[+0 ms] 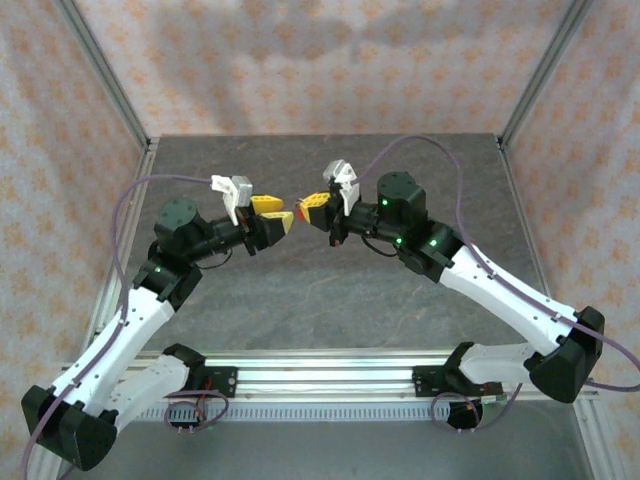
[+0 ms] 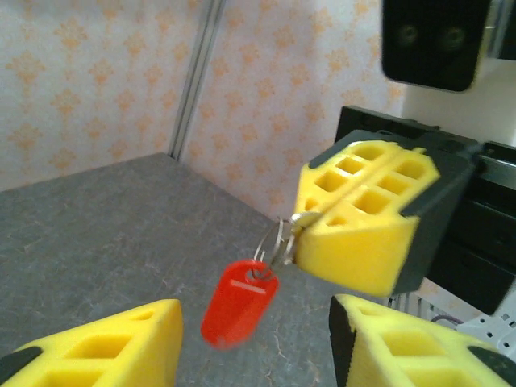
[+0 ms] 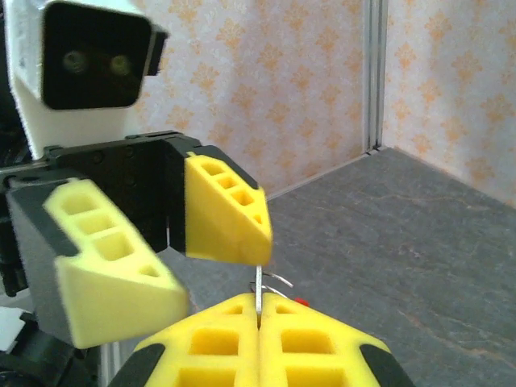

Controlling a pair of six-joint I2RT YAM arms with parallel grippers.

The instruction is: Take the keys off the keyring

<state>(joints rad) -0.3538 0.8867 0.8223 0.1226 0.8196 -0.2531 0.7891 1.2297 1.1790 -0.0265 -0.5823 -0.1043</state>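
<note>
Key (image 2: 303, 217) pinched in right hand (image 3: 259, 313); keyring (image 2: 239, 302) dangling below.

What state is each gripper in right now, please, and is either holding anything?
Left gripper: open, holding nothing.
Right gripper: closed on the key; the red keyring dangles from it.

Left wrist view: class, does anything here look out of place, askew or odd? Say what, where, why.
The red tag hangs tilted in mid-air, off the table, dangling from a thin metal loop pinched in the shut right gripper, in front of the open left gripper. Nothing looks spilled or damaged.
</note>
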